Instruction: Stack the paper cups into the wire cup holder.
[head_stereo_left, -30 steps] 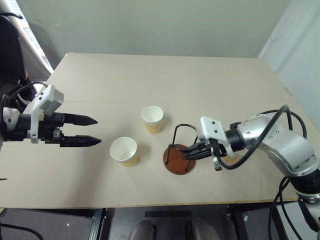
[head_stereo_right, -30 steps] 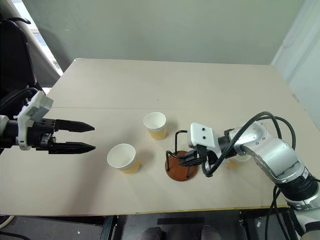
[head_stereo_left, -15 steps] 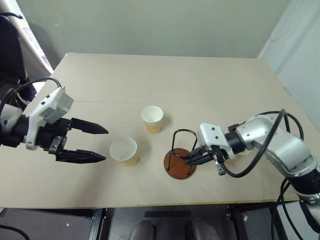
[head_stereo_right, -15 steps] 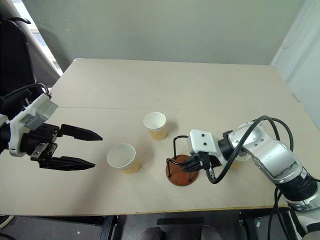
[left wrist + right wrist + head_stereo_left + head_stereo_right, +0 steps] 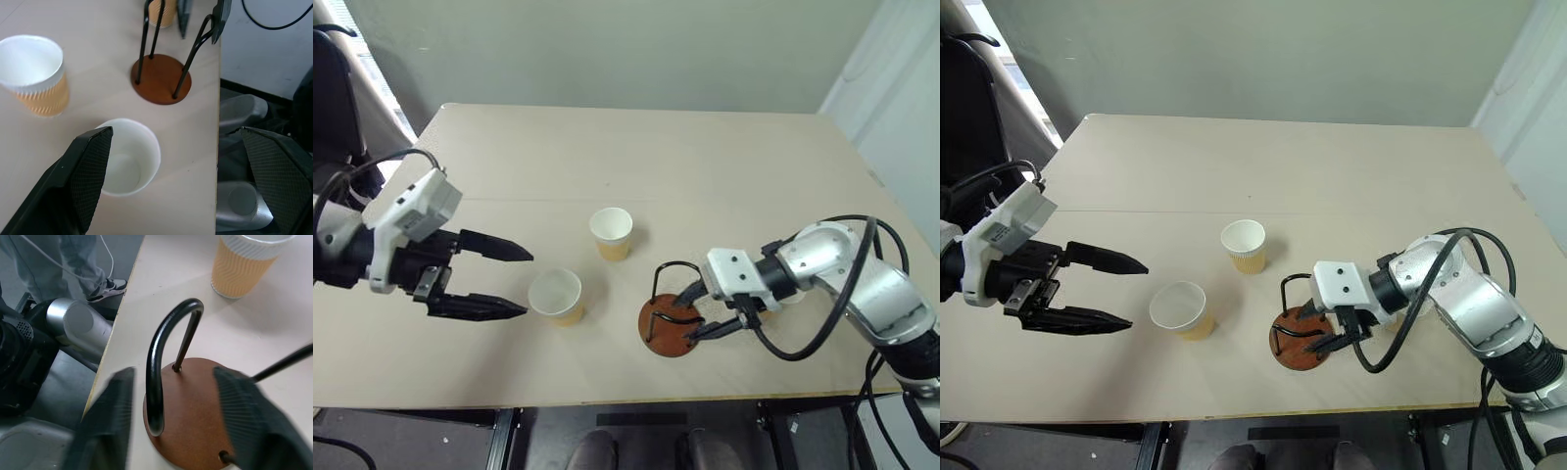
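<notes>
Two paper cups stand upright on the table, one farther back [image 5: 611, 233] and one nearer [image 5: 556, 296]. A third cup [image 5: 163, 11] stands to the right of the wire cup holder [image 5: 668, 328], mostly hidden by my right arm in the eye views. My left gripper [image 5: 527, 284] is open and empty, its fingertips just left of the nearer cup [image 5: 127, 156]. My right gripper [image 5: 1314, 328] is open, its fingers spread on either side of the holder's wire loop [image 5: 161, 362] above the reddish-brown base [image 5: 195, 401]. The holder stands upright with no cup in it.
The tan table [image 5: 636, 157] has free room at the back and left. The holder sits close to the table's front edge [image 5: 636, 399]. A person's legs and shoes [image 5: 83, 259] show on the floor beyond that edge.
My right gripper has opened; it was shut at the holder's wire. My left gripper has moved right, toward the nearer cup, and rolled a little. The holder's base sits slightly nearer the front edge.
</notes>
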You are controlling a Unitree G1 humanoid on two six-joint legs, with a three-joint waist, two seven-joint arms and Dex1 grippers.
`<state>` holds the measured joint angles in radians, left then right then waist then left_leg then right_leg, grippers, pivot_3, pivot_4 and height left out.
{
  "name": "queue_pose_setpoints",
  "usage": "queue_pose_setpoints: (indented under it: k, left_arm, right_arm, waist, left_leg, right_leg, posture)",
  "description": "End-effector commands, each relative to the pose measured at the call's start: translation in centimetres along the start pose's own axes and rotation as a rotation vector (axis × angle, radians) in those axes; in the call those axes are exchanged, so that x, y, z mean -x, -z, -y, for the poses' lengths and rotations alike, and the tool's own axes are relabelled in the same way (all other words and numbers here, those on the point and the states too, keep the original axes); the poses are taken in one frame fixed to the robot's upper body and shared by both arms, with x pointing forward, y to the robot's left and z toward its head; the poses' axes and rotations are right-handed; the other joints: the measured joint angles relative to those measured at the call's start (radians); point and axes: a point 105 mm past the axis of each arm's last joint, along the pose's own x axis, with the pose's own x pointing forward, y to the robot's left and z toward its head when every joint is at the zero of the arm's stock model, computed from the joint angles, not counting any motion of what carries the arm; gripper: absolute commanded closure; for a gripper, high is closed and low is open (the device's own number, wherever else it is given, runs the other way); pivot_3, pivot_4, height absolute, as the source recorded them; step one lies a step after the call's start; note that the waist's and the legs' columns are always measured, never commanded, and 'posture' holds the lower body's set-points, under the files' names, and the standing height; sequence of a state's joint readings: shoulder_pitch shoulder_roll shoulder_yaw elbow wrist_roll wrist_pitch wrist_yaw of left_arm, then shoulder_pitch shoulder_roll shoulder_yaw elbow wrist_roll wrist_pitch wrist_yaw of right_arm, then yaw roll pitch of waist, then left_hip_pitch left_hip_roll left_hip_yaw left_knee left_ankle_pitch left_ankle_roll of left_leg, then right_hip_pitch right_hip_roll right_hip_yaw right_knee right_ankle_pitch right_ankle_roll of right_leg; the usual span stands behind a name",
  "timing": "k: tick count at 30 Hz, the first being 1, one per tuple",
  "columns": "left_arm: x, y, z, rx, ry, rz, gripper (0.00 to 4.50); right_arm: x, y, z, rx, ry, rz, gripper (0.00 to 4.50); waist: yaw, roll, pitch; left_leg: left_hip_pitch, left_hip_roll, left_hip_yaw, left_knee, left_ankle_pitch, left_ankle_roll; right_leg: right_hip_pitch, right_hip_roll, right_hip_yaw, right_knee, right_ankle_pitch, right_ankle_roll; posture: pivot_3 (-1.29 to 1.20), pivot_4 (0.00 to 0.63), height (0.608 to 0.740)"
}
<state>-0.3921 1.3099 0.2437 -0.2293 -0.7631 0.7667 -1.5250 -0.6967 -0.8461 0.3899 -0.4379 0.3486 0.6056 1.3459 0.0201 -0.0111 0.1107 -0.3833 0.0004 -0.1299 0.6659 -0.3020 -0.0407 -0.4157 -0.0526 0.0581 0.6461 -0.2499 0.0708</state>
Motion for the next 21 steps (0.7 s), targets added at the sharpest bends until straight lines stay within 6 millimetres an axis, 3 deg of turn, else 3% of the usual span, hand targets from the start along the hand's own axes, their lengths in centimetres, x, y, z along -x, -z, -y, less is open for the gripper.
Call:
queue_pose_setpoints:
  k: [1,5,8,11,15,18,21]
  left_arm:
    - [-0.1,-0.7,0.5,-0.036,0.025,-0.01,0.0]
    - [-0.2,-0.6,0.2,-0.038,0.024,-0.008,0.0]
    - [-0.4,-0.5,-0.2,-0.048,0.032,-0.01,0.0]
    - [-0.8,-0.7,-0.3,-0.062,0.058,-0.002,0.0]
    - [-1.4,-1.0,-0.4,-0.084,0.102,0.006,0.0]
    - [-2.3,-1.1,-0.1,-0.093,0.154,0.011,0.0]
    - [-3.0,-0.9,0.1,-0.094,0.19,0.008,0.0]
  right_arm:
    - [1.2,-0.7,0.2,0.056,0.014,-0.009,0.51]
    - [4.4,-2.3,0.7,0.052,0.062,0.019,0.51]
    - [7.2,-4.3,-0.2,0.046,0.058,0.086,0.51]
    - [9.2,-5.0,-0.7,0.008,0.099,0.085,0.51]
    - [11.6,-1.8,-2.4,-0.139,0.163,-0.114,0.51]
    - [11.3,1.5,-3.1,-0.212,0.184,-0.25,0.51]
    - [10.8,4.0,-2.4,-0.248,0.253,-0.302,0.51]
  waist:
    - [0.0,0.0,0.0]
    - [0.001,0.0,0.0]
    - [0.002,0.0,0.0]
    - [0.007,0.0,0.0]
    - [0.018,0.0,0.001]
    - [0.02,-0.001,0.001]
    - [0.011,-0.001,0.001]
  left_leg:
    - [0.0,0.0,0.0,0.0,0.0,0.0]
    - [0.0,0.0,0.0,0.0,0.0,0.0]
    - [0.0,0.0,0.0,0.0,0.0,0.0]
    - [0.0,0.0,0.0,-0.002,0.0,-0.001]
    - [0.0,0.0,-0.001,-0.002,0.0,-0.001]
    - [0.001,0.0,-0.001,-0.002,0.0,-0.001]
    - [0.002,0.0,0.001,-0.001,0.0,-0.001]
  right_leg:
    - [0.0,0.0,0.0,0.0,0.0,0.0]
    - [0.0,0.0,0.0,0.0,0.0,0.0]
    - [0.0,0.0,0.0,-0.001,0.0,-0.001]
    - [0.0,0.0,0.0,-0.001,-0.001,-0.002]
    - [0.001,0.0,0.0,-0.002,-0.001,-0.002]
    - [0.003,-0.001,0.0,-0.001,-0.001,-0.002]
    - [0.002,-0.001,0.002,-0.001,-0.001,-0.001]
  posture:
    - [0.0,0.15,0.74]
    - [0.0,0.15,0.74]
    - [0.0,0.15,0.74]
    - [0.0,0.15,0.74]
    - [0.0,0.15,0.74]
    - [0.0,0.15,0.74]
    - [0.0,0.15,0.74]
